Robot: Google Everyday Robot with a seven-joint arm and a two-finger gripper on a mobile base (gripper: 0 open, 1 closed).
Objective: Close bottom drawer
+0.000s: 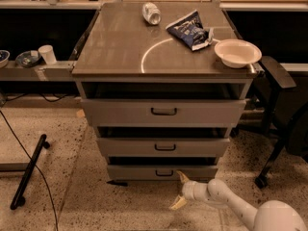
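Note:
The bottom drawer [144, 172] is the lowest, narrowest grey front of the cabinet, with a small dark bar handle [164, 173]. It stands pulled out a little, with a dark gap above it. My gripper [179, 190] is low over the floor just in front of the drawer, right of the handle. Its two tan fingers are spread open and hold nothing; the upper fingertip [181, 176] is at the drawer front's lower edge. My white arm [226, 201] reaches in from the lower right.
The middle drawer [163, 147] and top drawer [163, 112] also stand out. On the cabinet top are a can [152, 12], a blue chip bag [190, 29] and a white bowl [237, 52]. A black chair [281, 119] stands right; a dark bar [30, 171] lies on the floor left.

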